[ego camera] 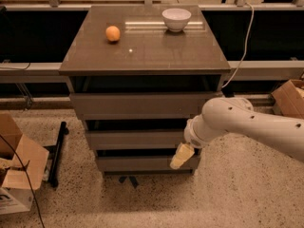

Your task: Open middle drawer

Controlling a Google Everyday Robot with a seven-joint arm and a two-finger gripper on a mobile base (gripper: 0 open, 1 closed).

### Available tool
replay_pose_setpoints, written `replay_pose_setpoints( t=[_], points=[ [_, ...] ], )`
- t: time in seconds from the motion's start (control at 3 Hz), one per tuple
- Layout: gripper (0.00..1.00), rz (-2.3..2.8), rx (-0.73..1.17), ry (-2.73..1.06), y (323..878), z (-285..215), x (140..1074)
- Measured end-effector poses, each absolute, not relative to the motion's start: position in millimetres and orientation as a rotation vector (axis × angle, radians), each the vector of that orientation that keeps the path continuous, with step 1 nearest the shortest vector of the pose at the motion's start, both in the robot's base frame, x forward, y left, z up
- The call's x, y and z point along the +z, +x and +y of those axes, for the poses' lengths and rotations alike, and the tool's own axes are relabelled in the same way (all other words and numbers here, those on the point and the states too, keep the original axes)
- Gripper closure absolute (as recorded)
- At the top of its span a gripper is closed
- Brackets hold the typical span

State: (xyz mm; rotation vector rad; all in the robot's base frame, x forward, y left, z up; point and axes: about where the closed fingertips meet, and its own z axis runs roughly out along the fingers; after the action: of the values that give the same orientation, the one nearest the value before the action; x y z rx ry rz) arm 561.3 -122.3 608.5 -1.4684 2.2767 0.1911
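Middle drawer (pixel 133 140): the second of three grey-brown fronts in the cabinet, flat and without a handle, low in the centre of the camera view.
Drawer state: a narrow dark band showed above its front panel; whether it was pulled out at all could not be told.
Gripper (pixel 182 156): pale yellow, pointing down and to the left, just in front of the right end of the drawer stack, at the lower edge of the middle drawer and overlapping the bottom one.
Gripper opening: could not be told; only one yellowish shape showed below the wrist.
Contact: whether the gripper touched a drawer front could not be told.
Arm (pixel 247 127): white and rounded, reaching in from the right edge and covering the right end of the middle drawer.
Top drawer (pixel 142 106): the widest-looking front, directly above, with a dark gap under the cabinet top.
Bottom drawer (pixel 137 163): the narrowest-looking front, directly below, near the floor.
Cabinet top (pixel 147 56): a glossy brown slab.
Orange (pixel 113 33): on the slab, back left.
Bowl (pixel 176 19): white, upright, back right of the slab, well apart from the orange.
Cable (pixel 244 42): white, hanging down behind the cabinet's right side.
Cardboard boxes: one at the left (pixel 19 160), one at the right edge (pixel 289 98).
Black bar (pixel 57 151): lying on the speckled floor (pixel 237 194), left of the cabinet.
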Motion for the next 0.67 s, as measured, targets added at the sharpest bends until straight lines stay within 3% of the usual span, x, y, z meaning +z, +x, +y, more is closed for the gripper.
replay_pose_setpoints(
  t=[0.67],
  points=[
    [0.0, 2.283, 0.304, -1.384, 600, -118, 535]
  ],
)
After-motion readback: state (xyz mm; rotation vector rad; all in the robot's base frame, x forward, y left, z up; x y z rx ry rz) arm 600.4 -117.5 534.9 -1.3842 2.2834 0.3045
